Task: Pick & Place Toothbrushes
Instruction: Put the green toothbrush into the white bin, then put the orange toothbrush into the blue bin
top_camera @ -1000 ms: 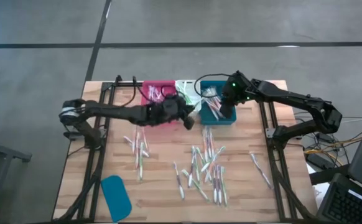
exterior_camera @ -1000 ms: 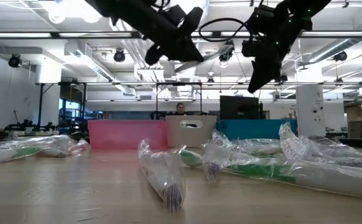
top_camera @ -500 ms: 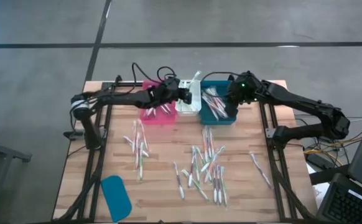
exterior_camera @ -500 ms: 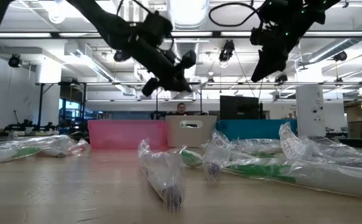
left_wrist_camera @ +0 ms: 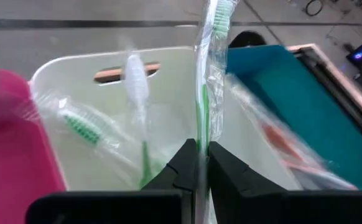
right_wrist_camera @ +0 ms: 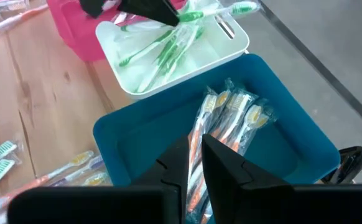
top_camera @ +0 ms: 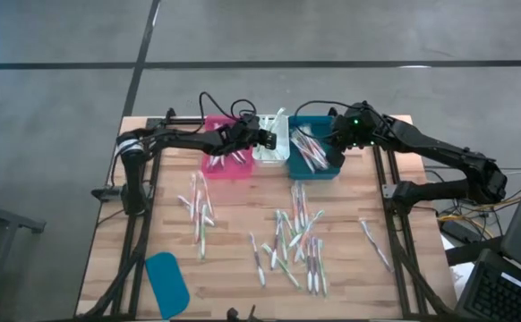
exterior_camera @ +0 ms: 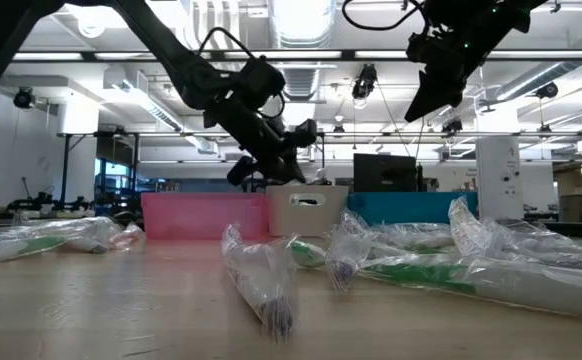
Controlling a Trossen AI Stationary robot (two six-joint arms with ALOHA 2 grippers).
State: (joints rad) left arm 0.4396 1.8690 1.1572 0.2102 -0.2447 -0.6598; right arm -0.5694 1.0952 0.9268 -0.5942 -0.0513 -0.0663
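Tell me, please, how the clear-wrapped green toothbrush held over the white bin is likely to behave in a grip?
The green toothbrush in clear wrap stands straight above the left gripper, so its handle is probably stiff. Its loose, crinkly film looks slippery, so it could slide between the fingers. It seems light: a narrow pinch holds it upright over the white bin.

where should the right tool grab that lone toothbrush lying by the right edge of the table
Grip the lone toothbrush mid-handle, coming straight down from above. It lies flat and diagonal on the table, apart from the central pile, so the fingers should probably close across its thin width, turned square to its slant.
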